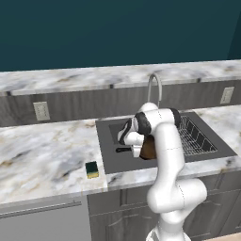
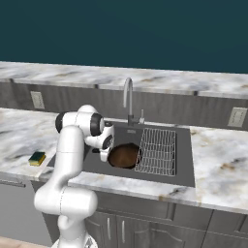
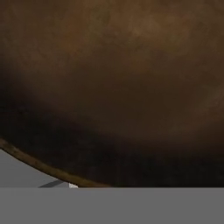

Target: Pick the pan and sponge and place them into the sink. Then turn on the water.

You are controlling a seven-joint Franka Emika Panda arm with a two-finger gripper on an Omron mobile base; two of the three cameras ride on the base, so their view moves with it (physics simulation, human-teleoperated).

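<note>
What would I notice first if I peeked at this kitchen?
Probably the big white robot arm bending down into the dark-grey sink, right against a round dark-brown cast-iron pan sitting inside it. Next, the little green-and-yellow sponge lying by itself on the marble counter, left of the sink.

The white arm (image 1: 167, 155) bends forward and down, its claw (image 2: 103, 154) closed.

No readable text, label or sign anywhere.
</note>
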